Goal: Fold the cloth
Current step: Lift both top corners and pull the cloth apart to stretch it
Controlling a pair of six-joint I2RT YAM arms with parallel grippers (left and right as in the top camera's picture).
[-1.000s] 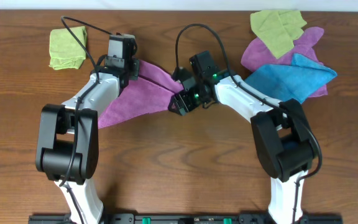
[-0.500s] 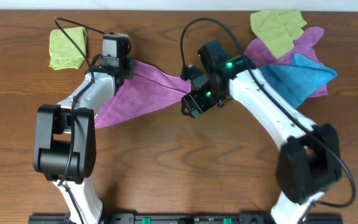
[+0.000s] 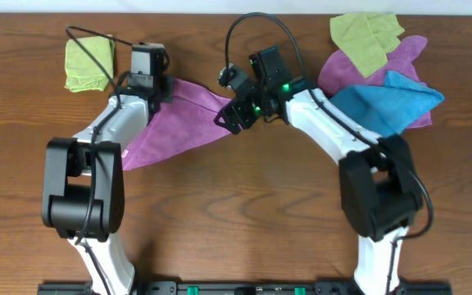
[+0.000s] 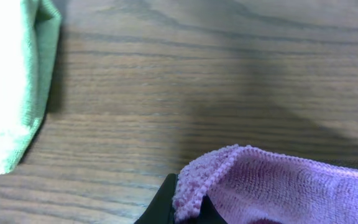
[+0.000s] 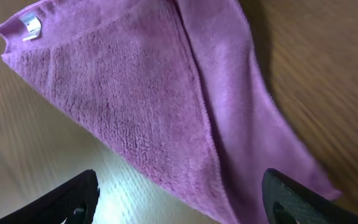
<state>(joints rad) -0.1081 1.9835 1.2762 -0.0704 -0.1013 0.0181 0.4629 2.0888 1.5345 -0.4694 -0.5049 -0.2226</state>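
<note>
The purple cloth (image 3: 179, 121) lies folded into a triangle on the table between the arms. My left gripper (image 3: 164, 83) is shut on its upper left edge; in the left wrist view the black jaws (image 4: 185, 210) pinch the cloth's fuzzy rim (image 4: 272, 186). My right gripper (image 3: 230, 115) is open and empty above the cloth's right corner. In the right wrist view the cloth (image 5: 160, 93) shows a folded edge and its white tag (image 5: 31, 25), with the open fingers (image 5: 179, 202) spread to either side below it.
A folded green cloth (image 3: 88, 64) lies at the back left and also shows in the left wrist view (image 4: 11, 81). At the back right is a pile of a green cloth (image 3: 365, 34), a second purple cloth (image 3: 400, 57) and a blue cloth (image 3: 392, 102).
My right gripper has moved up and to the left, and now hangs open over the cloth's right corner. My left gripper has shifted slightly left, still holding the edge.
</note>
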